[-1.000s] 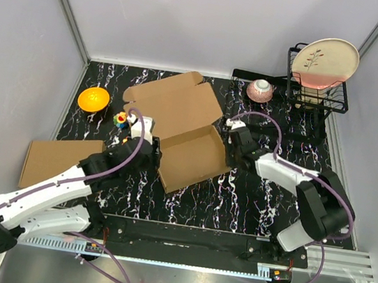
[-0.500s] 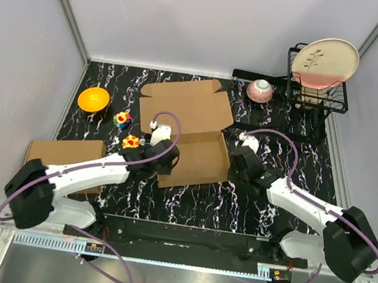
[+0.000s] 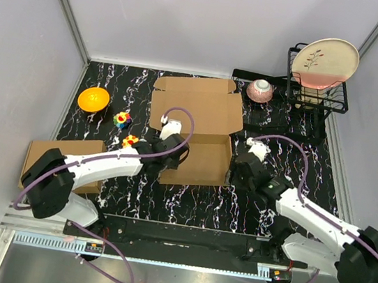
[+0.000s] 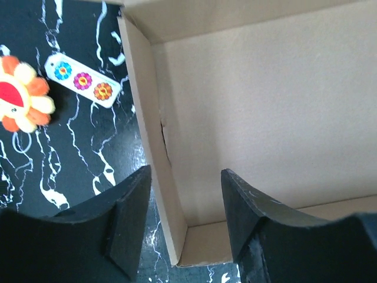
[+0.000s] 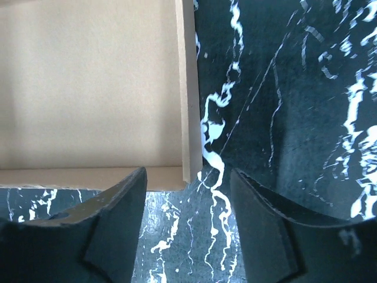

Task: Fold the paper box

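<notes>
The paper box point(image 3: 201, 132) is lying open-topped at mid-surface point(image 3: 201, 203). The left fingers point(image 4: 129, 218) are standing open astride its left wall, and the right fingers point(image 5: 112, 230) are standing open astride its right near corner. Risk: uneven closing could be skewing the box or crushing a wall.

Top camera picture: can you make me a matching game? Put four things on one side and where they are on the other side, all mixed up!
Things:
1. paper box
2. orange bowl
3. plate
4. pink bowl

Places:
A. standing up in the black wire rack
B. in the middle, with its lid flap open
C. over on the far left side
D. at the back, just left of the rack

Right pairs: 1-B, 2-C, 3-A, 4-D
</notes>
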Tool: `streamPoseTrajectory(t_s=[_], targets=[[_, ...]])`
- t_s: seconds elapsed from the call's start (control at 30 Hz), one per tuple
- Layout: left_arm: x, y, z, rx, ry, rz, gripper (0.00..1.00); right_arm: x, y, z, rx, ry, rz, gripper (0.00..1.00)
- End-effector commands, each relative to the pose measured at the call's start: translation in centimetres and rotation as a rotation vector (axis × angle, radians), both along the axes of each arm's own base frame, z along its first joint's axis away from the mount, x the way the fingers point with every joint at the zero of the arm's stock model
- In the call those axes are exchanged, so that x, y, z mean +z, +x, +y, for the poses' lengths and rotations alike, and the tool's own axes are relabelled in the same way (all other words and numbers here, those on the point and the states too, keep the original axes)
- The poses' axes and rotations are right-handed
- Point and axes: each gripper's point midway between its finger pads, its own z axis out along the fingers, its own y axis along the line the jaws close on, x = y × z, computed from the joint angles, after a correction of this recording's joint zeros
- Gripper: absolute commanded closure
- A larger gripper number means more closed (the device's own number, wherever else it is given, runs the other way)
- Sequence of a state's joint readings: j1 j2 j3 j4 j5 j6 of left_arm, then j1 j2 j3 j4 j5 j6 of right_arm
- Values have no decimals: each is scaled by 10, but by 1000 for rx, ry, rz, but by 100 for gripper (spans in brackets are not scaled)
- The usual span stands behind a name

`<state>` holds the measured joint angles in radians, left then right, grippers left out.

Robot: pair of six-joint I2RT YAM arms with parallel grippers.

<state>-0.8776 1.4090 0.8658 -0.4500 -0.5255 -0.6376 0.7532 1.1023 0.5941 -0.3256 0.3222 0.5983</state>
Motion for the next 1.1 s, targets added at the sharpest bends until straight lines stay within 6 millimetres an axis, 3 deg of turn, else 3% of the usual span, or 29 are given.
streamPoseTrajectory(t_s=[0.0,0.03,0.1,0.13,0.23,0.27,0.33,0.37,0.43,0.47,0.5,0.53,0.67,0.8,1.07], targets=[[62,29,4,60,-57,-158,43,53,16,-12,-78,-7,-129,31],[81,29,10,79,-83,-203,43,67,20,-11,-80,1,-157,29],[96,27,27,118,-81,-235,40,83,23,-17,-83,-13,-205,27],[112,29,45,176,-90,-287,39,96,24,-19,-91,0,-239,27],[115,25,77,293,-154,-306,30,116,28,-26,-90,-15,-309,27],[109,32,98,382,-192,-294,30,124,27,-29,-81,-20,-337,27],[79,31,108,429,-247,-196,30,127,28,-30,-74,-15,-362,27],[69,34,123,513,-266,-173,30,128,27,-31,-73,-11,-371,27],[46,31,139,609,-173,-96,30,125,25,-30,-63,-5,-367,27],[52,36,141,677,-180,-100,29,122,25,-29,-59,-1,-360,27],[44,26,155,733,-95,-57,28,120,24,-29,-57,2,-354,27],[32,27,156,762,-54,-10,27,118,22,-27,-49,6,-349,27],[18,31,149,769,-68,43,28,115,18,-28,-41,22,-354,27],[6,45,141,741,-163,47,29,115,15,-27,-24,43,-365,27],[-20,74,149,737,-331,90,32,117,12,-25,-3,67,-386,27]])
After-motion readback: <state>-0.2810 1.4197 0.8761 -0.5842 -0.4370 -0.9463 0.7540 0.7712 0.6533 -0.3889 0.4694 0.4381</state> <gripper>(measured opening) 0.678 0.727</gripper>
